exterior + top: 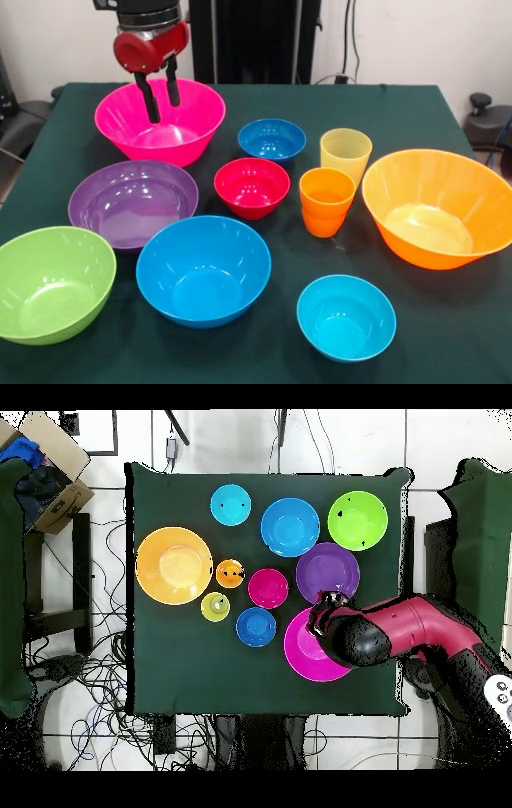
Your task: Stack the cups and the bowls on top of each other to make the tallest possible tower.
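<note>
Above the pink bowl, the gripper hangs with its two fingers parted and empty, tips held above the rim and apparently clear of the plastic.

No tower exists yet: every piece sits singly on the green table. Purple bowl lies just in front of the pink one, lime green bowl and sky-blue bowl nearer still; the red bowl, dark blue bowl, yellow cup and orange cup cluster beside it, with the large orange bowl and cyan bowl well apart. Being wide, the pink bowl probably suits as base, which may explain the arm's position.
</note>
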`<act>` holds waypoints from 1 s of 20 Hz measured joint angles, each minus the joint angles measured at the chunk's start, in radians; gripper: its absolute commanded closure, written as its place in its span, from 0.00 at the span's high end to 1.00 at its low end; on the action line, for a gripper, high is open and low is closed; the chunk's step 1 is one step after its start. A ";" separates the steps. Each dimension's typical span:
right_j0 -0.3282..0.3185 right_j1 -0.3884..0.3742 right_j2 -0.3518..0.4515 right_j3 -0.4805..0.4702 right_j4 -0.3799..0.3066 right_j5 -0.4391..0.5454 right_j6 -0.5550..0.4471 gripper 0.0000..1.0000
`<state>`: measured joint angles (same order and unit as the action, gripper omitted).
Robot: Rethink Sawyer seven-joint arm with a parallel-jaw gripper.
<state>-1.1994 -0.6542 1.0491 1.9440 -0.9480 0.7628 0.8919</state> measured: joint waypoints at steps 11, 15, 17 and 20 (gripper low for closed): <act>0.001 0.047 0.002 -0.081 -0.004 0.000 -0.117 1.00; 0.001 0.065 0.002 -0.097 -0.009 0.000 -0.139 1.00; 0.001 0.079 0.002 -0.107 -0.015 0.000 -0.149 1.00; 0.001 0.093 0.002 -0.118 -0.026 0.000 -0.156 1.00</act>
<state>-1.1987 -0.5609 1.0507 1.8256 -0.9742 0.7628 0.7356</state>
